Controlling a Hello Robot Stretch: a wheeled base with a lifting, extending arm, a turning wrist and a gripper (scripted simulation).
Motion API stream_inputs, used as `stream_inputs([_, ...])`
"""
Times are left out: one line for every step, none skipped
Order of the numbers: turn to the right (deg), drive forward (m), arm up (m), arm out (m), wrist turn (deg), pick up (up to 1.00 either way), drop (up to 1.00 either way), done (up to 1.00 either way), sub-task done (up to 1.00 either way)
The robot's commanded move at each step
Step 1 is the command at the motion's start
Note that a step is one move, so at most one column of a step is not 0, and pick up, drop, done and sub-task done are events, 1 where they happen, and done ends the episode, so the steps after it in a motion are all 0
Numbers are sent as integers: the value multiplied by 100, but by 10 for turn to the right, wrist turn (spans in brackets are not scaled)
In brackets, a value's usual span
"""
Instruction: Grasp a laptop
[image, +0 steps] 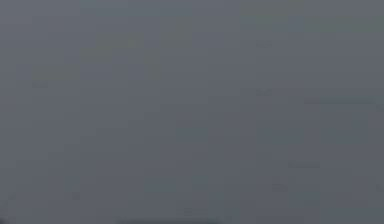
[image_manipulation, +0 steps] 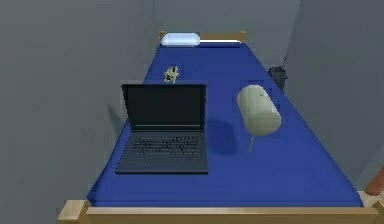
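In the forward view there is a plain grey surface (image: 190, 100). I judge it to be a wall close ahead.

In the arm side view a bed (image_manipulation: 300, 160) with a blue cover runs away from the camera, and its wooden frame (image_manipulation: 200, 211) lies along the picture's bottom. The laptop (image_manipulation: 165, 130) is on the cover, at the picture's left of the middle and rather near the bottom end. Its base lies flat, and the lid stands open and almost upright, with the dark screen toward the bottom of the picture. A cream roll cushion (image_manipulation: 259, 110) lies to its right, apart from it. A small pale object (image_manipulation: 173, 73) lies farther up the bed, and a white pillow (image_manipulation: 182, 40) is at the far end.

The state of the hand I cannot tell from these pictures.

The laptop is probably stiff and thin, heavier than it looks, with a smooth shell that can slip between two fingers. The screen and the hinge are the fragile parts. I would therefore take it by a side edge of the base, near the middle of that edge, so that it does not tip. The top edge of the lid is easier to reach, but it loads the hinge. The soft bed may let a finger go under the base.
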Motion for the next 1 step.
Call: stream_inputs([0, 0, 50, 0, 0, 0, 0, 0, 0])
